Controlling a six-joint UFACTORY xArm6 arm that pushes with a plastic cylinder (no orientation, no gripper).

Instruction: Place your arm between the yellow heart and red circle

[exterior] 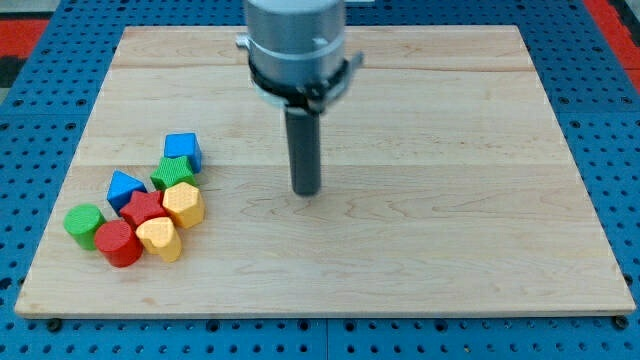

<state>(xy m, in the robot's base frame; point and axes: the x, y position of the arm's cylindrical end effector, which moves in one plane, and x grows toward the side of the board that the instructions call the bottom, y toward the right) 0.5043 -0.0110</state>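
The yellow heart (160, 237) lies at the lower left of the wooden board, touching the red circle (119, 243) on its left. My tip (306, 192) stands near the board's middle, well to the right of and above both blocks, touching none. A yellow hexagon-like block (184, 204) sits just above the heart.
The same cluster holds a red star-like block (142, 208), a green circle (85, 222), a blue triangle-like block (125, 186), a green block (173, 171) and a blue cube (183, 149). The board (420, 250) lies on a blue pegboard (20, 150).
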